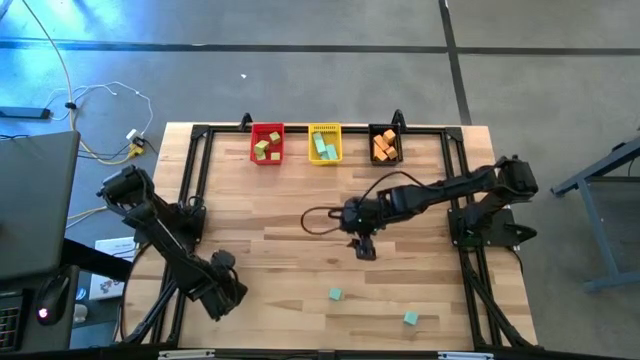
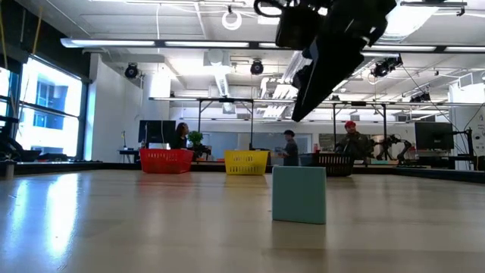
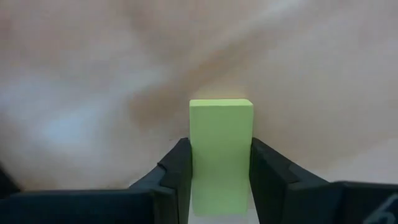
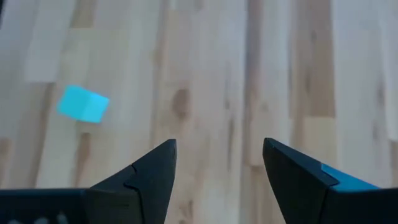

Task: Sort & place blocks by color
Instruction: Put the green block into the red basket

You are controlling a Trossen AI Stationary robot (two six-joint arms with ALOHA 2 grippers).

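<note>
While our left gripper (image 3: 221, 180) at the lower left of the high view clamped a yellow-green block (image 3: 221, 149), our right gripper (image 4: 217, 180) hung spread and empty mid-table above two teal blocks (image 1: 335, 294), and we feared a misaligned descent might nudge one away from the far bins (image 1: 325, 143).

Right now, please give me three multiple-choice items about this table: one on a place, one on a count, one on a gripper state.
1. Where are the orange blocks?
A. red bin
B. black bin
C. bare table

2. How many teal blocks lie loose on the table?
A. two
B. four
C. none

3. The left gripper is:
A. open and empty
B. shut on a yellow-green block
C. shut on a teal block

Answers:
1 B: the orange blocks sit in the black bin.
2 A: one teal block, a second.
3 B: the left gripper clamps the yellow-green block.
</note>
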